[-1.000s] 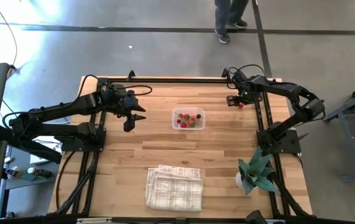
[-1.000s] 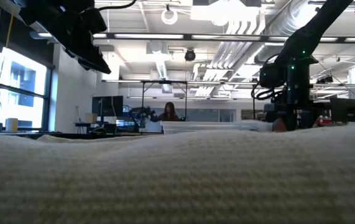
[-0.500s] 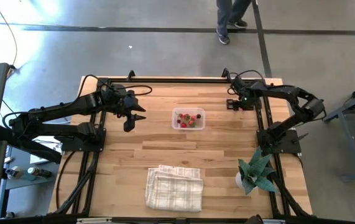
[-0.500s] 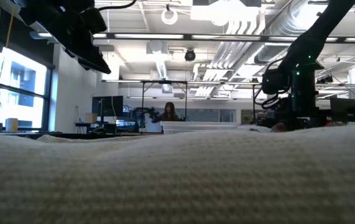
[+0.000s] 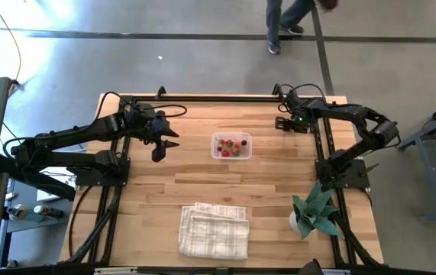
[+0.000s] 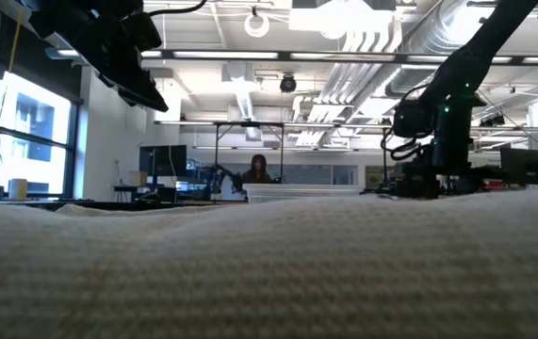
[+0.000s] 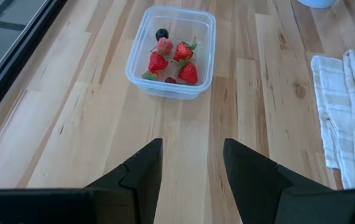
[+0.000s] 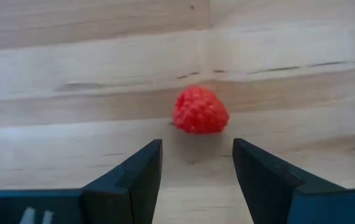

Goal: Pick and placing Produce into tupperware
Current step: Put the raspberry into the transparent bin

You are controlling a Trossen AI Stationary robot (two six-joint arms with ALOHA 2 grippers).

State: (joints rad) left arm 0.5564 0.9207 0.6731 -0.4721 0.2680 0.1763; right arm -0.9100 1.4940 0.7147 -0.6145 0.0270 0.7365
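Note:
The clear tupperware (image 5: 231, 145) stands mid-table and holds several red berries and a dark one (image 7: 171, 53). My left gripper (image 5: 166, 145) (image 7: 193, 155) hangs open above the table, left of the tupperware. My right gripper (image 5: 282, 124) (image 8: 196, 152) is open, low over the table's far right part. A single red raspberry (image 8: 200, 111) lies on the wood just ahead of its fingertips, untouched. In the high view the gripper hides that berry.
A folded white checked cloth (image 5: 214, 229) lies near the table's near edge and fills the low view's foreground (image 6: 269, 264). A small potted plant (image 5: 314, 212) stands at the near right. Dark frame rails run along both table sides. A person (image 5: 282, 23) walks beyond the far edge.
My right arm has lowered a little over the loose raspberry. The berry showed beside the gripper in the high view a second ago and is now covered by it. My left arm has kept still.

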